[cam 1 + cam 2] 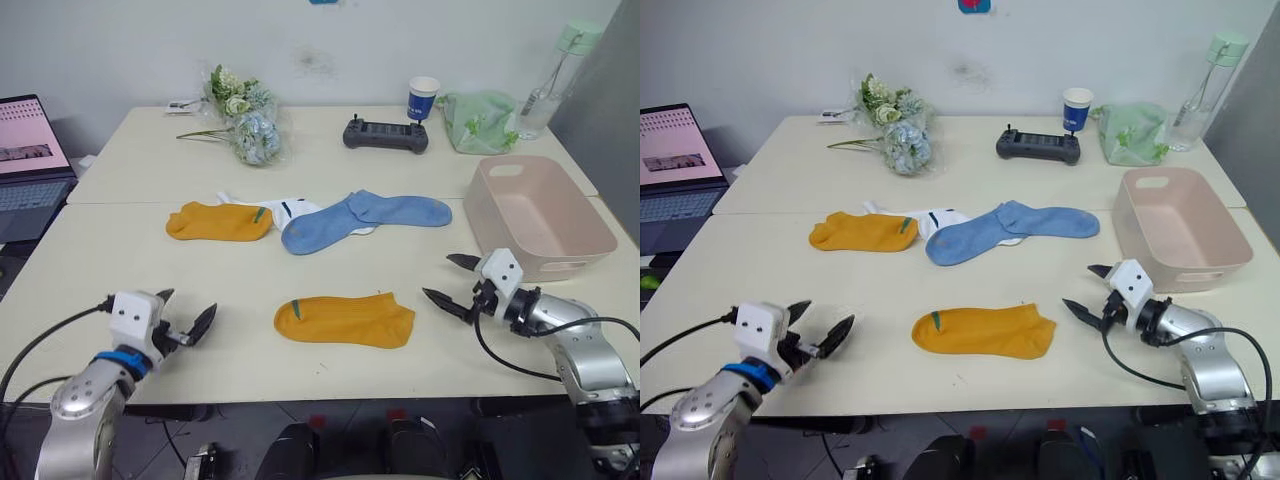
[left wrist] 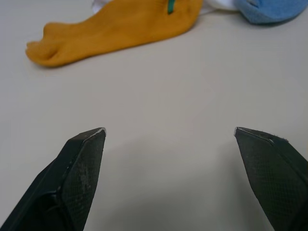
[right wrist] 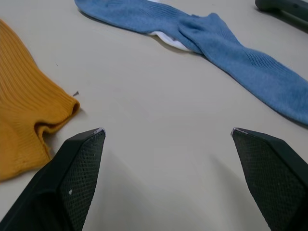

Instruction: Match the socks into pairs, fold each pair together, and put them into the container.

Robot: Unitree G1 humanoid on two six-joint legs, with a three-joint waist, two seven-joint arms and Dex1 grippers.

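A: What could go wrong here?

B: The wrong sock could be picked. One yellow sock (image 1: 345, 320) lies alone near the front edge of the worktop (image 1: 120, 240). The other yellow sock (image 1: 218, 221) lies farther back, touching the white socks (image 1: 290, 209). The blue socks (image 1: 365, 217) are piled on the white ones, so two colours could be pulled up at once.

A: Is anything held now?

B: No. The left hand (image 1: 186, 322) is spread wide open near the front left corner, and nothing is held. The right hand (image 1: 451, 282) is wide open too, with nothing in it, just beside the lone yellow sock's cuff.

A: And the container?

B: The pink container (image 1: 538, 214) sits by the right edge, close behind the right hand. It could be bumped if the arm is swung back.

A: Anything else?

B: A soft sock can be pinched badly and dropped.
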